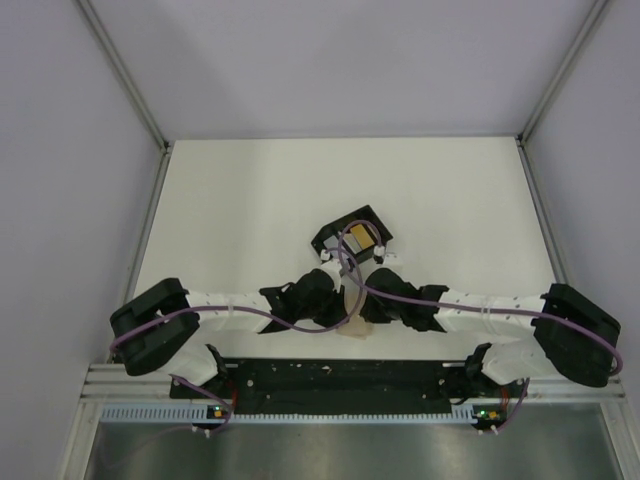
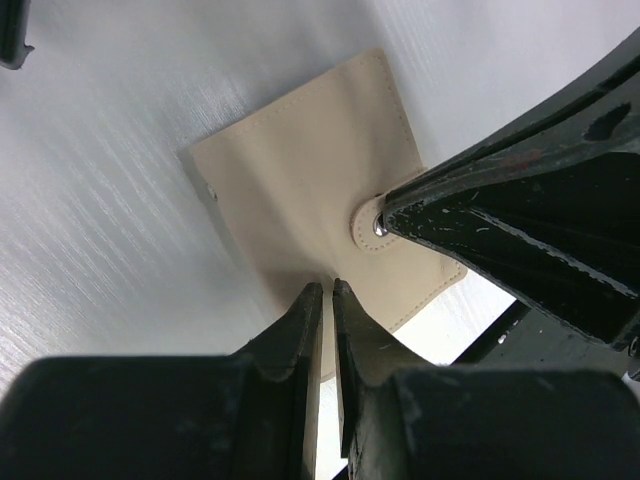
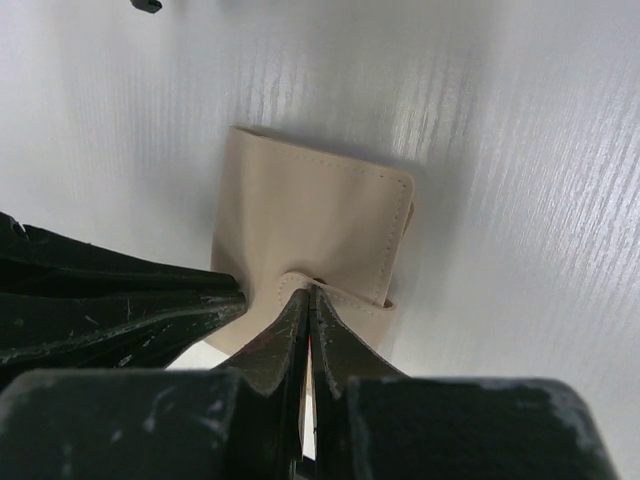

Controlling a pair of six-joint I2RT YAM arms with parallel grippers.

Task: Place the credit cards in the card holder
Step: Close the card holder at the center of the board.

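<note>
The tan card holder (image 2: 300, 170) lies flat on the white table between both arms; it also shows in the right wrist view (image 3: 300, 215) and, partly covered, in the top view (image 1: 353, 328). My left gripper (image 2: 328, 288) is shut on the holder's near edge. My right gripper (image 3: 310, 292) is shut on the holder's snap strap (image 3: 350, 300); its fingers (image 2: 520, 230) reach the metal snap in the left wrist view. A yellow-orange credit card (image 1: 358, 236) lies in a black tray. A pale grey card shows beside it.
The black square open tray (image 1: 335, 232) stands just beyond the grippers at mid-table. Grey walls and metal posts close off the table's left, right and far sides. The arm bases and a black rail (image 1: 340, 378) run along the near edge.
</note>
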